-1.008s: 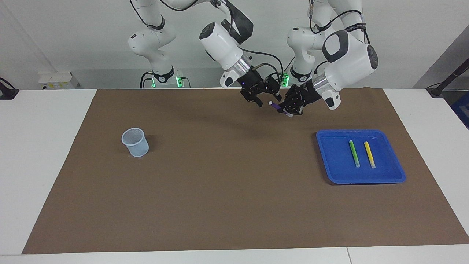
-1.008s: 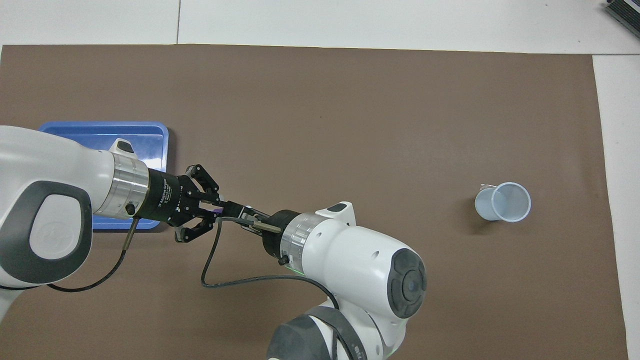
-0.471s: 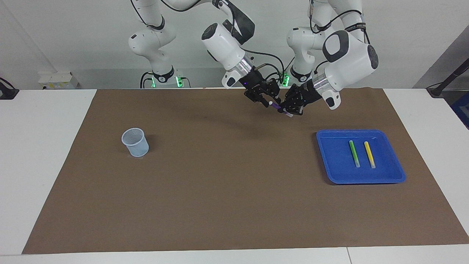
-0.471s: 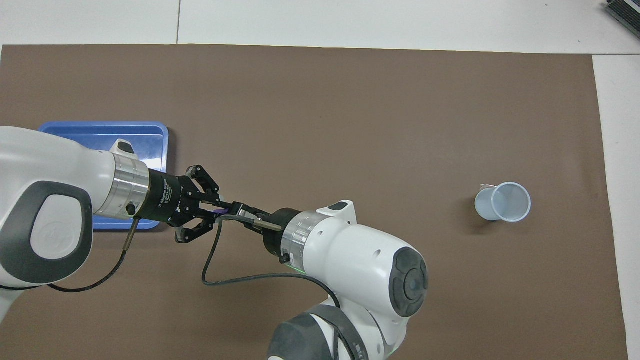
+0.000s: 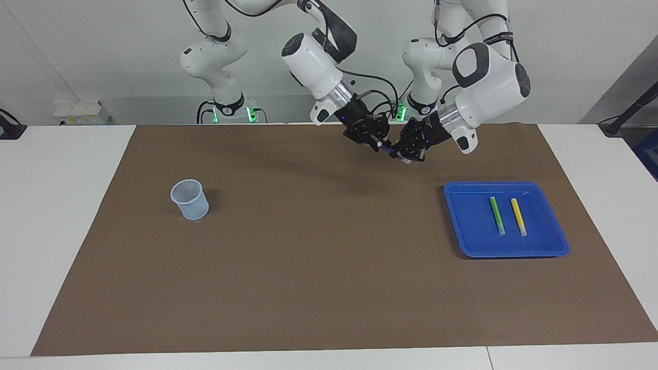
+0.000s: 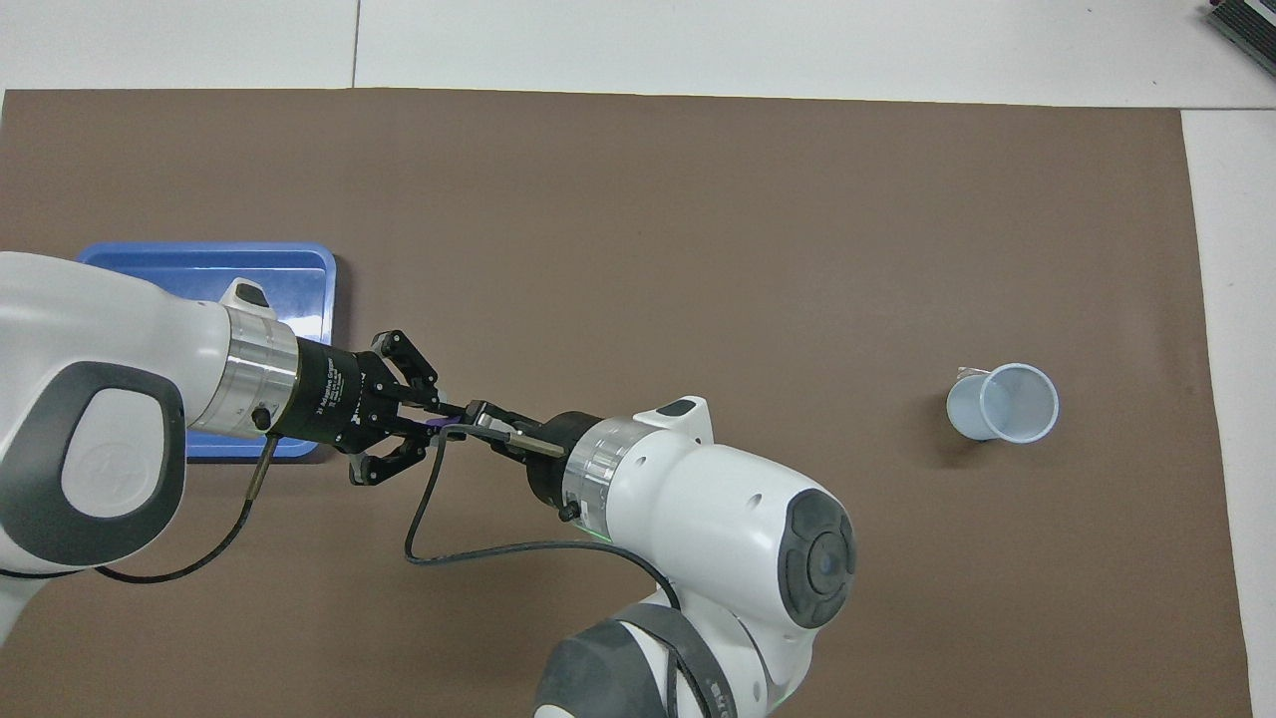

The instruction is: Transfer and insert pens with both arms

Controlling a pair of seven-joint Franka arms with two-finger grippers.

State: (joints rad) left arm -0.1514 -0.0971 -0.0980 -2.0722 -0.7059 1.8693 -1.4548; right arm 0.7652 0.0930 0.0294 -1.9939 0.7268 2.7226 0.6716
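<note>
Both sets of fingers meet on one thing here: the purple pen (image 5: pixel 393 153), up in the air over the brown mat (image 5: pixel 329 288), tilted, pale end lowest. The left gripper (image 5: pixel 402 153) is clamped tight on it, fingertips pinched together around the barrel. The right gripper (image 5: pixel 381 145) has its fingers drawn in at the pen's upper tip (whether they truly grip it or only touch, I cannot tell). From above, the two grippers point straight at each other, the left gripper (image 6: pixel 431 414) tip to tip with the right gripper (image 6: pixel 477 414). The green pen (image 5: pixel 496 215) and yellow pen (image 5: pixel 518 216) lie side by side, apart, in the blue tray (image 5: pixel 462 226). The pale mesh cup (image 5: pixel 189 199) stands upright toward the right arm's end.
</note>
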